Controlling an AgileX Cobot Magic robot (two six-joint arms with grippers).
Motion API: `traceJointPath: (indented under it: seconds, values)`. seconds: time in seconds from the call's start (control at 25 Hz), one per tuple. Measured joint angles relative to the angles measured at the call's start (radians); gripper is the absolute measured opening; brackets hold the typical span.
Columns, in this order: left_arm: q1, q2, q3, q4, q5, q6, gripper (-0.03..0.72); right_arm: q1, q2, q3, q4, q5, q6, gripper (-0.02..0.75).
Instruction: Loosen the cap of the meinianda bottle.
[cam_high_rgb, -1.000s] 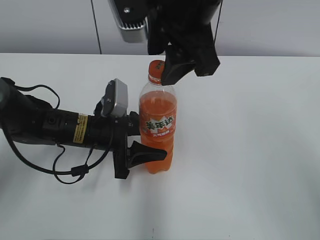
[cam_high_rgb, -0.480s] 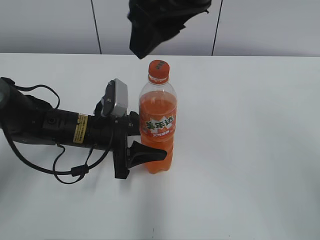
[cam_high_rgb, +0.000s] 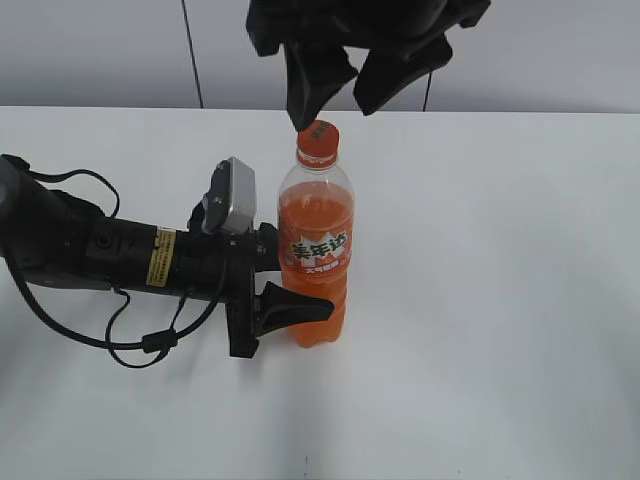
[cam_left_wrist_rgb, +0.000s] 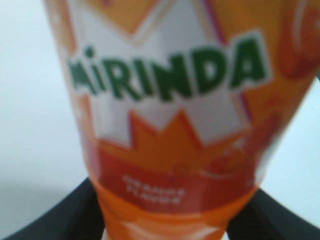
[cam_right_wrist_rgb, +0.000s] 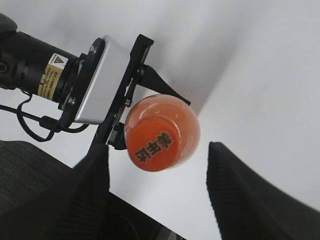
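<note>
The meinianda bottle (cam_high_rgb: 316, 250) stands upright on the white table, filled with orange drink. Its orange cap (cam_high_rgb: 318, 140) sits on the neck. My left gripper (cam_high_rgb: 288, 300) reaches in from the left, lying low, and is shut on the bottle's lower body. In the left wrist view the label (cam_left_wrist_rgb: 165, 100) fills the frame, with a dark jaw on each side at the bottom. My right gripper (cam_high_rgb: 347, 92) hangs open just above the cap without touching it. In the right wrist view the cap (cam_right_wrist_rgb: 152, 146) shows from above, between and beyond the two spread fingers (cam_right_wrist_rgb: 160, 192).
The left arm with its cables (cam_high_rgb: 90, 250) and grey wrist camera (cam_high_rgb: 235, 195) lies across the table's left half. The white table (cam_high_rgb: 500, 300) runs to a grey wall at the back.
My right gripper left the cap's side, rose and turned. It is now open directly above the cap. The bottle and my left gripper have not moved.
</note>
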Motion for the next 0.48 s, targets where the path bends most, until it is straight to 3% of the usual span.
traceJointPath:
  seconds: [0.48]
  values:
    - [0.000,0.000,0.000,0.000,0.000,0.000,0.410,0.000,0.048,0.000,0.009,-0.001,0.006,0.459]
